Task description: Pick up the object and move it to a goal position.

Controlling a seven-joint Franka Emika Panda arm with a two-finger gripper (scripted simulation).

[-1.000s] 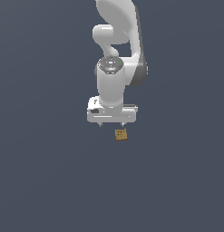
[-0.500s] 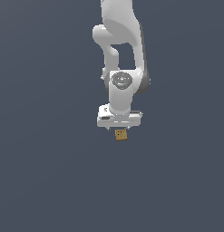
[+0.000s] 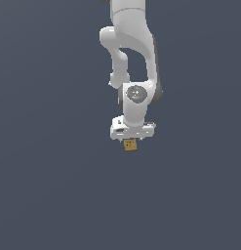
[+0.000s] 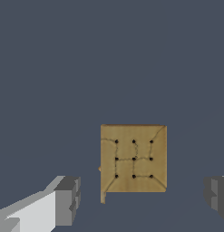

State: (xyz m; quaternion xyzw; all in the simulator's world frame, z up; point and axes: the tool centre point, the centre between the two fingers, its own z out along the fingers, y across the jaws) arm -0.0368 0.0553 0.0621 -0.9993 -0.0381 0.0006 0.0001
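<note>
White pincer (image 3: 132, 137) hangs spread wide, holding nothing | grey fingertips (image 4: 68, 200) flank both sides of the tan cube (image 4: 133, 158), apart from it | cube lies on dark grey surface (image 3: 53, 185) directly beneath the arm (image 3: 134, 53)

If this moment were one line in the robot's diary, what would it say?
phase: descending to grasp | gripper: open, fingers either side of wooden cube | cube: not gripped

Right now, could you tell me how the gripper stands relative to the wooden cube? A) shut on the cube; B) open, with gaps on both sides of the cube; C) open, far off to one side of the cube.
B: in the wrist view, the gripper's grey fingers sit apart from the cube, with clear gaps on both sides.
</note>
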